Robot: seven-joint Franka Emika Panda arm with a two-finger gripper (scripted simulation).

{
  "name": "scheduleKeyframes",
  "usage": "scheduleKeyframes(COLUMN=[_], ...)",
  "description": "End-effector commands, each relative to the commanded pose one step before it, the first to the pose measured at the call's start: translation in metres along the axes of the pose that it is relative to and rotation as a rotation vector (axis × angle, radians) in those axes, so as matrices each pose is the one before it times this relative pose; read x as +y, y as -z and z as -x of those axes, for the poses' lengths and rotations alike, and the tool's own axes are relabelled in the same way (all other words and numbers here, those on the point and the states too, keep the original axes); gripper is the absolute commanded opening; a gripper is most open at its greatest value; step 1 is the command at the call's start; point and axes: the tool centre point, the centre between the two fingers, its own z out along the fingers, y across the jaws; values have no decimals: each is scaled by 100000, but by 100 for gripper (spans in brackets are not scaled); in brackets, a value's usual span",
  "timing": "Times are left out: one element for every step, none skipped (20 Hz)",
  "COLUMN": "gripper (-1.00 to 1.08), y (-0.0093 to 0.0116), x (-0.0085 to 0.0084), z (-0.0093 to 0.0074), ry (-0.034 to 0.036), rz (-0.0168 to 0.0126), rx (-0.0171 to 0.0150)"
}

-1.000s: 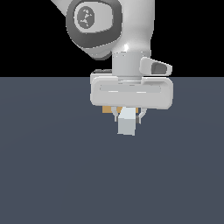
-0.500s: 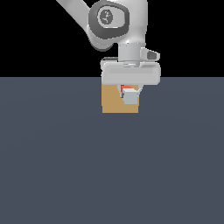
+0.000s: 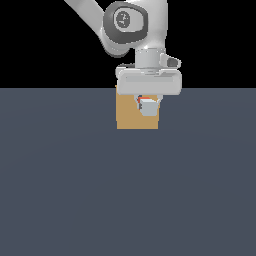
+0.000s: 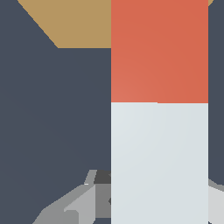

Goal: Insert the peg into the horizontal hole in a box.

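The tan box (image 3: 129,116) stands on the dark floor at the middle of the exterior view, its upper part hidden behind my hand. My gripper (image 3: 147,106) is in front of the box face, shut on the peg (image 3: 147,106), seen end-on as a small pale square with a red edge. In the wrist view the peg (image 4: 159,131) is an upright strip right of the middle, pale grey-white near the fingers (image 4: 83,201) and red-orange toward the box (image 4: 74,22). The red end points at the box. The hole is hidden.
Dark grey floor (image 3: 75,200) lies all around the box. The arm's body (image 3: 127,22) rises above the gripper.
The gripper with the peg has moved away from the camera and up in the exterior view, to the box face. The box, hidden one second ago, now shows behind the hand.
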Motion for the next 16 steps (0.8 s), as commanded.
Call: scheduleKeyframes(gripper=[-100, -100, -100, -100, -100, -100, -100, -100, -100, -100, -100, -100, -100, -100, -100, -100], y=[216, -223, 227, 231, 0, 0, 0, -245, 0, -1, -1, -2, -2, 45, -3, -4], x=[111, -107, 107, 106, 0, 0, 0, -117, -2, -5, -9, -11, -12, -21, -12, -11], z=[17, 22, -16, -17, 0, 0, 0, 30, -47, -142, -237, -332, -428, -516, -621, -717], ry=[-57, 7, 117, 119, 0, 0, 0, -30, 0, 0, 0, 0, 0, -6, 0, 0], rz=[402, -404, 336, 342, 0, 0, 0, -420, 0, 0, 0, 0, 0, 64, 0, 0], rx=[80, -93, 83, 84, 0, 0, 0, -91, 0, 0, 0, 0, 0, 24, 0, 0])
